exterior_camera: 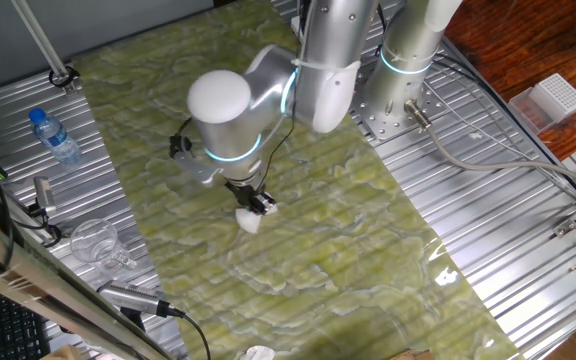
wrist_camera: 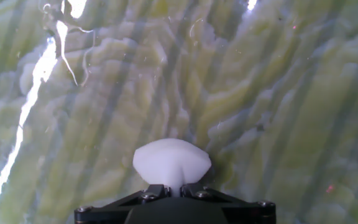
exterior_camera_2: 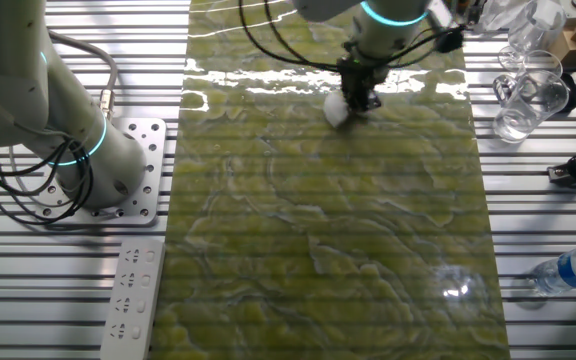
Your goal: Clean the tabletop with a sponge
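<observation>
I see a clear glass cup [exterior_camera_2: 531, 97] beside the tabletop [exterior_camera_2: 338, 230], contents unclear. My gripper [wrist_camera: 171, 188] pinches the sponge [wrist_camera: 171, 163], which bulges ahead of the fingertips, pressed on the sheet.

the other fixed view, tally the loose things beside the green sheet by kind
Glass mugs: 2, though clear clutter behind them is hard to separate
Water bottle: 1
Power strip: 1
Total: 4
</observation>
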Controlling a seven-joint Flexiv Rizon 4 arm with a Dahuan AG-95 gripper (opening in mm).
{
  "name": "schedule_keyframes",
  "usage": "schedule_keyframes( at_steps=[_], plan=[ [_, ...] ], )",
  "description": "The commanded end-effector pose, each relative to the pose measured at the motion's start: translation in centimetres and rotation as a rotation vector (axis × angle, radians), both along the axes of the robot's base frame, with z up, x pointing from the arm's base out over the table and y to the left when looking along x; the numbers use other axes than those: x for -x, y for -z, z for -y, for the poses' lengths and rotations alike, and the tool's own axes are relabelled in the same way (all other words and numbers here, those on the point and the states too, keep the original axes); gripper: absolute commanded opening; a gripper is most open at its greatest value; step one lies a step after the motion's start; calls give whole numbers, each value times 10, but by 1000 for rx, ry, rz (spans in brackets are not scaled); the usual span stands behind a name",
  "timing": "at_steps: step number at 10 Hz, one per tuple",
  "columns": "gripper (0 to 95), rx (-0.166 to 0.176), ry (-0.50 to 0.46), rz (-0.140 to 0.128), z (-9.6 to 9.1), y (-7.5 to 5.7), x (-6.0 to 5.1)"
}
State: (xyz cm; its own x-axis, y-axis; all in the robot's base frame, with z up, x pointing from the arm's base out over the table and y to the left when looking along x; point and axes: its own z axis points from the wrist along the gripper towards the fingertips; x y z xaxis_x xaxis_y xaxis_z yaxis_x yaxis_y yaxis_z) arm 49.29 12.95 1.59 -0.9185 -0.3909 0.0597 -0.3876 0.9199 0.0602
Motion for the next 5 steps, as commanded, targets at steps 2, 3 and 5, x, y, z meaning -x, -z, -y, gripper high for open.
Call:
schedule_keyframes(
  at_steps=[2, 3, 5],
  plan=[
    [0, -20, -13, 34, 20, -1, -19],
    [0, -19, -6, 37, 22, 1, -23],
    [0, -23, 4, 33, 22, 1, -25]
  ],
)
